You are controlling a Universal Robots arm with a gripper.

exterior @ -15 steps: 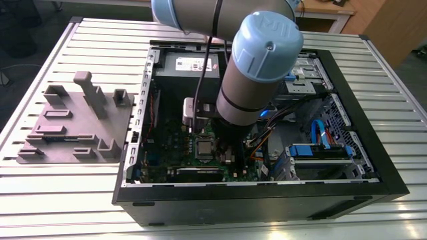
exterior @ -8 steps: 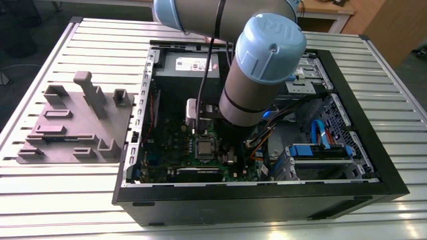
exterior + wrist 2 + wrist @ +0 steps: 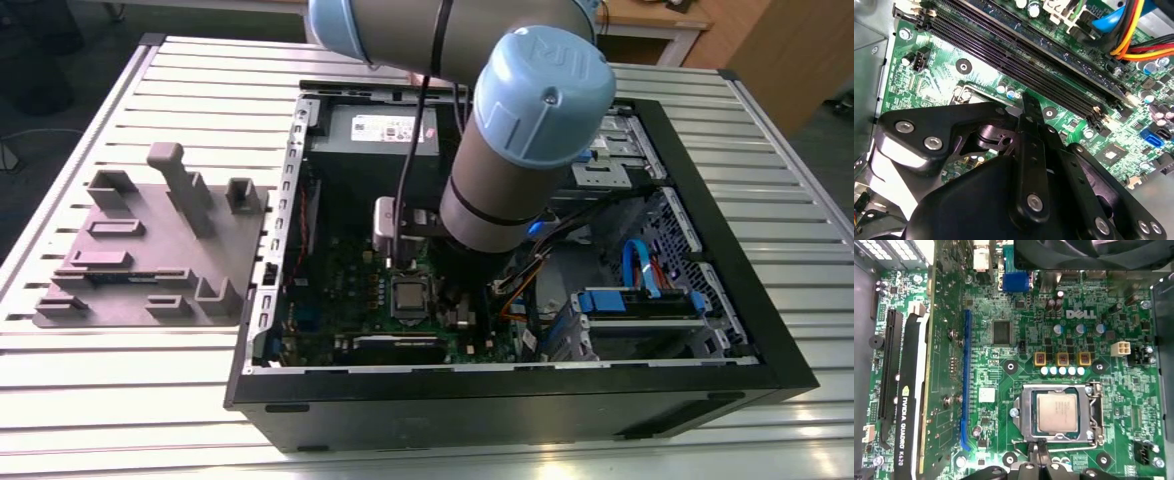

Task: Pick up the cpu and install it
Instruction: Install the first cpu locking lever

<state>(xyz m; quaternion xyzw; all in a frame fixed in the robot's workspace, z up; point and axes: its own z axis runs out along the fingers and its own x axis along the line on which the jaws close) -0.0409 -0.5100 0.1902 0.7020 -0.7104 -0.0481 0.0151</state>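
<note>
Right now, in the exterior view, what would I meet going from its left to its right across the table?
Grey plastic fixture tray with upright pegs → green motherboard → small silver-grey square cpu in its socket → blue drive bracket → black computer case's wall.

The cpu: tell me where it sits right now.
In the first wrist view the cpu lies flat inside the metal socket frame on the green motherboard. In the exterior view it sits in the open computer case, just below the arm.
</note>
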